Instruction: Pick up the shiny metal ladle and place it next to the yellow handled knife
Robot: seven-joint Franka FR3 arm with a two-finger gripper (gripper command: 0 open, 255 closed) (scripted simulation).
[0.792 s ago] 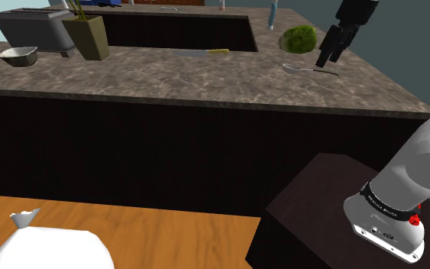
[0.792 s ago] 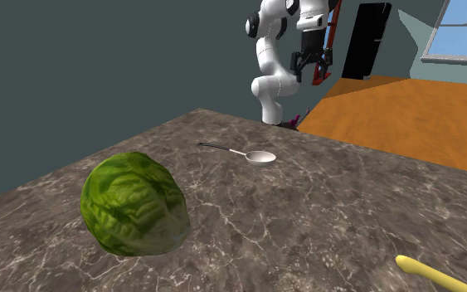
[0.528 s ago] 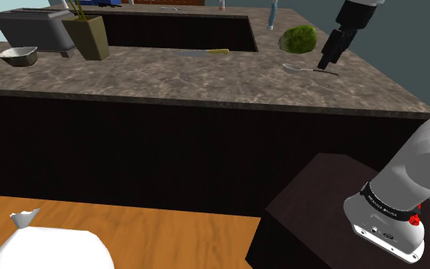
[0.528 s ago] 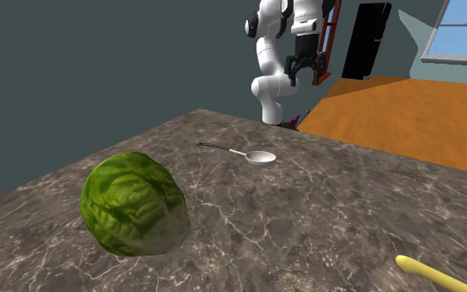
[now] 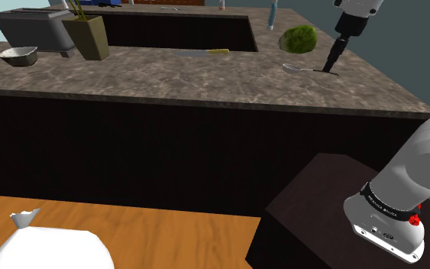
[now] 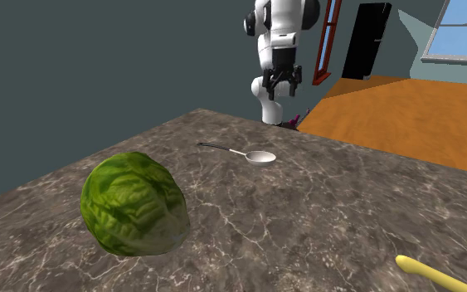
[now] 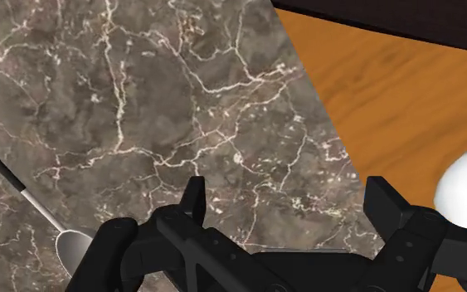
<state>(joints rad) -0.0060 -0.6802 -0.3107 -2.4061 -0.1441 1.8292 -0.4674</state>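
The shiny ladle (image 5: pixel 305 69) lies flat on the brown marble counter (image 5: pixel 167 76), its bowl toward the green lettuce (image 5: pixel 299 38). In the second exterior view the ladle (image 6: pixel 252 155) rests past the lettuce (image 6: pixel 134 201). My gripper (image 5: pixel 331 66) hangs off to the side of the ladle, near the counter edge, pointing down. In the wrist view the gripper (image 7: pixel 288 203) is open, with only marble between its fingers and the ladle (image 7: pixel 67 245) off to one side. The yellow-handled knife (image 5: pixel 205 53) lies by the gap between counters; its handle tip (image 6: pixel 430 274) shows in the second exterior view.
A toaster (image 5: pixel 30 27), a utensil holder (image 5: pixel 89 37) and a small pan (image 5: pixel 18 55) stand at the shoulder view's left. A dark gap between counters lies behind the knife. A white sack (image 5: pixel 45 244) sits on the orange floor below.
The hand has turned about its axis and dropped closer to the ladle's handle; in the second exterior view it has swung left, in front of the arm's base.
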